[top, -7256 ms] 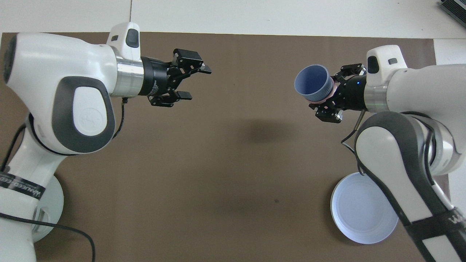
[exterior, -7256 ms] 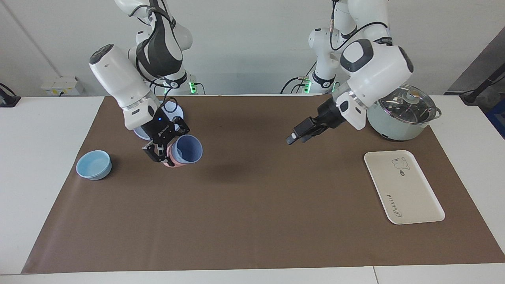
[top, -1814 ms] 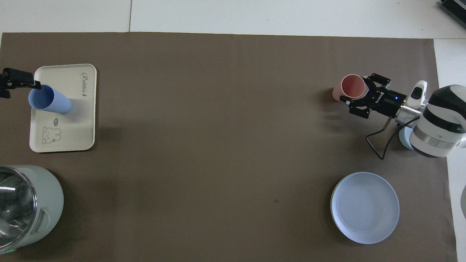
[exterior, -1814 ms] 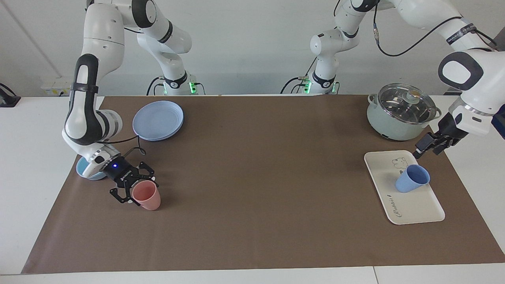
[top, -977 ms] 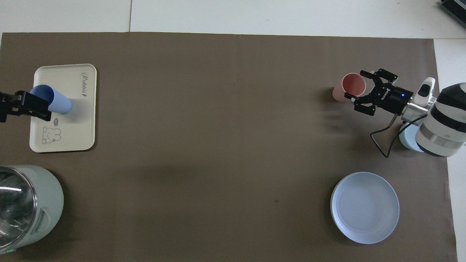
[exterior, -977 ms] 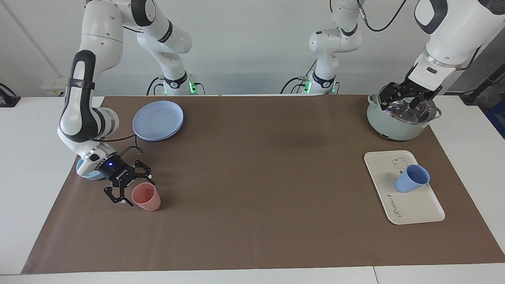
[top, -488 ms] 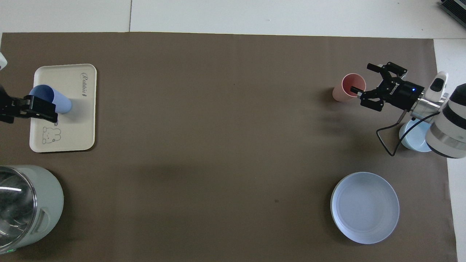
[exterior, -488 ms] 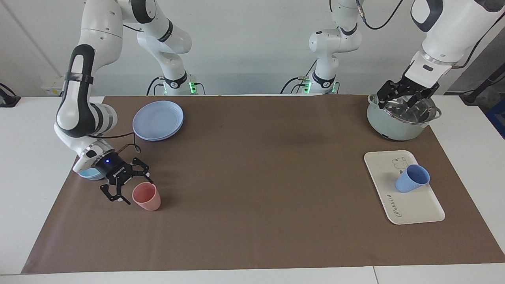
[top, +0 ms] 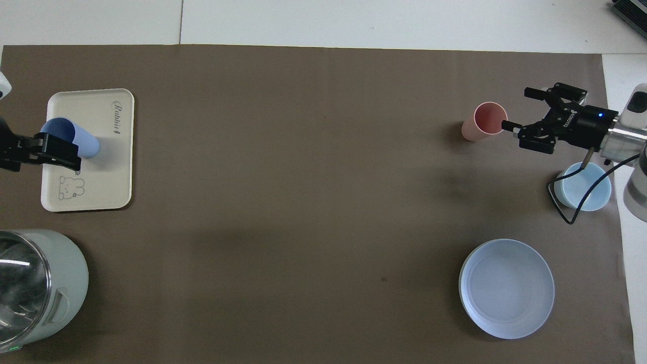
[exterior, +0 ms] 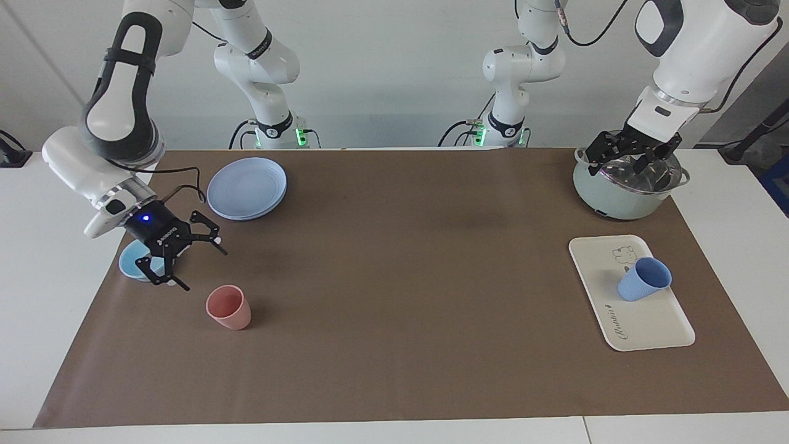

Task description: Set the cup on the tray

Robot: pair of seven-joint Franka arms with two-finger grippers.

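The cup (exterior: 643, 279) stands on the tray (exterior: 653, 320), mouth up and upright, in the half of the tray nearer the robots, just beside the small bear drawing and toward the tray's long edge at the left arm's end of the table; nothing grips it, so the placement reads as done. The tray itself lies on the brown mat (exterior: 394, 345) near the mat's edge at the left arm's end. The left gripper (exterior: 630, 156) hangs with its claw spread wide and empty, raised over the tray, beside the lidded pot (exterior: 616, 196), which sits in the mat's corner nearest the left arm's base; that height puts it clear of the cup, likely to avoid knocking the cup over. The right gripper (exterior: 182, 256) is also spread wide and empty, in the air over the mat at the right arm's end, beside the pale blue bowl (exterior: 137, 261) and up near the pink cup (exterior: 228, 307), which stands alone on the mat, touched by nothing. A round blue plate (exterior: 246, 187) lies near the mat's edge closest to the right arm's base. Nothing stands between the cup and either gripper; the pot is the only tall thing near the tray, and it is well apart from the cup.
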